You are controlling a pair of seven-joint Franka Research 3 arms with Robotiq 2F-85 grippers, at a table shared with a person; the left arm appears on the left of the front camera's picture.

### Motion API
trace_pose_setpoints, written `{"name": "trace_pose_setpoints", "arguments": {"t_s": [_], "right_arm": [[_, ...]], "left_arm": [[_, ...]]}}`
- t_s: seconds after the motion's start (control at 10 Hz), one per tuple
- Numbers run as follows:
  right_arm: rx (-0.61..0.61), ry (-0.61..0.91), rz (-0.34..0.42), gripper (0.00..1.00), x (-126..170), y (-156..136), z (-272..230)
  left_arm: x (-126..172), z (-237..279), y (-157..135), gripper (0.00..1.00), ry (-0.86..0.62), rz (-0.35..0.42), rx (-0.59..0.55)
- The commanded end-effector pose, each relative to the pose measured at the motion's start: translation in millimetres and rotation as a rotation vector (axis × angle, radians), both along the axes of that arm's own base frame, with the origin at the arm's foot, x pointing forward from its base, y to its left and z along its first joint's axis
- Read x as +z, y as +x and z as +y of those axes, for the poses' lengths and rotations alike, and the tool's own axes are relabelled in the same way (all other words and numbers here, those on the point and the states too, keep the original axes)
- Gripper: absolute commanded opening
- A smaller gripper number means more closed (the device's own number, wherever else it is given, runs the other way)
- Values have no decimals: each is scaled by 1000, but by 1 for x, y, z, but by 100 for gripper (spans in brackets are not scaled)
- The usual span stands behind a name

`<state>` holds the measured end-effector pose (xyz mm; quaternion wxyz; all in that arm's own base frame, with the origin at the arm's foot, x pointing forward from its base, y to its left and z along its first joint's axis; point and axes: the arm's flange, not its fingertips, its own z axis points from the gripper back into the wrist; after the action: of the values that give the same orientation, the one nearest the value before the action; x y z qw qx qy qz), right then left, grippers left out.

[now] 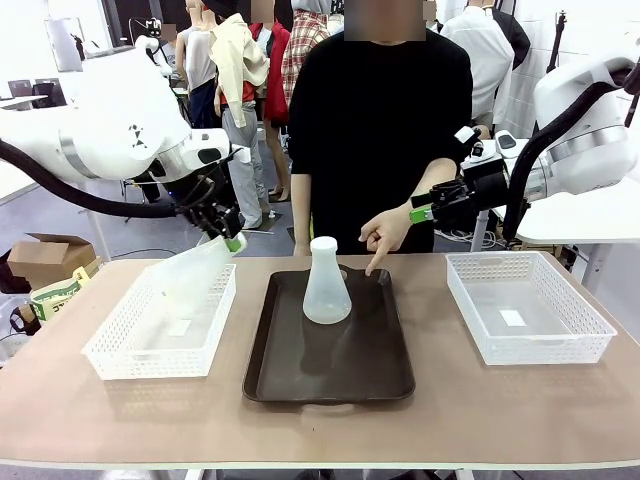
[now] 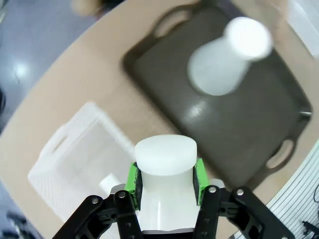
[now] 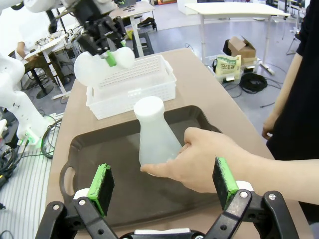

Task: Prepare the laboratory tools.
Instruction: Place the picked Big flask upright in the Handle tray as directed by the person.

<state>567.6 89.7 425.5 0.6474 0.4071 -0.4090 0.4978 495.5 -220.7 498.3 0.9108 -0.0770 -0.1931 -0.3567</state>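
1. The left gripper is clamped on the neck of a frosted flask, green pads pressing either side just under its rim (the flask hangs tilted, base down over the basket).
2. That left basket sits near the table's left edge.
3. The second flask stands upright on the far half of the dark tray, mid-table.
4. The person's hand points a finger down at the tray's far right corner, beside that flask.
5. The right gripper hovers with jaws wide apart, holding nothing, above the table's far half.
6. Another basket lies toward the right edge.
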Motion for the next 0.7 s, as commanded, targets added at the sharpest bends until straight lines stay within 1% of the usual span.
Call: {"name": "trace_pose_setpoints", "arguments": {"t_s": [0.0, 0.1, 0.2, 0.4, 0.5, 0.6], "right_arm": [[0, -3, 5, 100, 0, 0, 0], [0, -3, 5, 100, 0, 0, 0], [0, -3, 5, 100, 0, 0, 0], [0, -3, 5, 100, 0, 0, 0], [0, -3, 5, 100, 0, 0, 0], [0, -3, 5, 100, 0, 0, 0]], "left_arm": [[-8, 2, -24, 0, -119, -39, -295], [-12, -10, -28, 0, -129, -69, -438], [-17, -20, -33, 0, -205, -48, -583], [-18, -28, -41, 0, -357, -36, -785], [-17, -27, -43, 0, -441, -47, -909], [-17, -24, -43, 0, -478, -66, -961]]}}
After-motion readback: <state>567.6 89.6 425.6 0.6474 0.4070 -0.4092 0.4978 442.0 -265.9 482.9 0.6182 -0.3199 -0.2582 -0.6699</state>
